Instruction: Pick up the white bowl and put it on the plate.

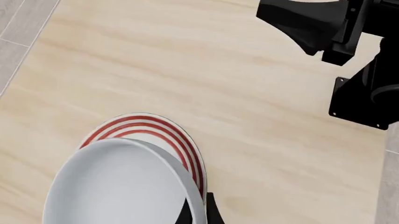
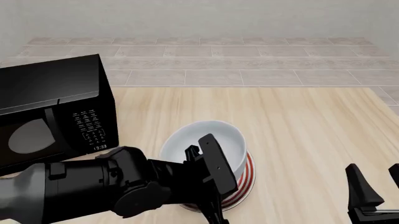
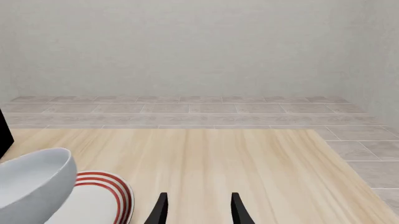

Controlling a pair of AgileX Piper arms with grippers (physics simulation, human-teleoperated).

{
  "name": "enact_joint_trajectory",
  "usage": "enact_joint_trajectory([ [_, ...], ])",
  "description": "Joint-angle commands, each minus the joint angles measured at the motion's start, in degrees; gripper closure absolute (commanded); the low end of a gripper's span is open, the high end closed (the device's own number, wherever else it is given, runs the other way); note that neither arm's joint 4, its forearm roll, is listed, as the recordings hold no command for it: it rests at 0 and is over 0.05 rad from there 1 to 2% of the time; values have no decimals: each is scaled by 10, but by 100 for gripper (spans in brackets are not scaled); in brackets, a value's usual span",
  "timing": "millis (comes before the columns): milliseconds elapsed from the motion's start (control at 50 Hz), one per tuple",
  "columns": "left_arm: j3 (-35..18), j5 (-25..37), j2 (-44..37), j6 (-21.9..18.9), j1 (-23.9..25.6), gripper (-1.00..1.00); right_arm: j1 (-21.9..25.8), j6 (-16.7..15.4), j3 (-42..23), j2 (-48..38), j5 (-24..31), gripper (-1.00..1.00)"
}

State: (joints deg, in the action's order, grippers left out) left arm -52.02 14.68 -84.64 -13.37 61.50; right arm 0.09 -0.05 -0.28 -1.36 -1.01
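The white bowl (image 2: pixel 206 142) hangs tilted over the plate (image 2: pixel 244 179), which has red rings and lies on the wooden table. My left gripper (image 2: pixel 209 198) is shut on the bowl's near rim. In the left wrist view the bowl (image 1: pixel 118 186) covers most of the plate (image 1: pixel 156 128), and the gripper (image 1: pixel 198 211) clamps the rim. I cannot tell whether the bowl touches the plate. My right gripper (image 2: pixel 374 196) is open and empty at the table's front right. The right wrist view shows its gripper (image 3: pixel 199 212), the bowl (image 3: pixel 31 182) and the plate (image 3: pixel 109 189).
A black microwave (image 2: pixel 50 116) stands at the left of the table (image 2: pixel 299 121), close to the bowl. The right arm (image 1: pixel 349 46) shows in the left wrist view. A tiled floor and a grey wall lie beyond the table's far edge.
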Motion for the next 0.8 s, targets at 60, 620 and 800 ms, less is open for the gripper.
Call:
enact_joint_trajectory([
  [60,-8,-12,-18,-4,0,100,1,0,0,2,3,-100],
  [620,-22,-35,-61,13,-3,100,0,0,0,2,3,-100],
  [800,-14,-50,-72,20,-4,100,0,0,0,2,2,-100],
])
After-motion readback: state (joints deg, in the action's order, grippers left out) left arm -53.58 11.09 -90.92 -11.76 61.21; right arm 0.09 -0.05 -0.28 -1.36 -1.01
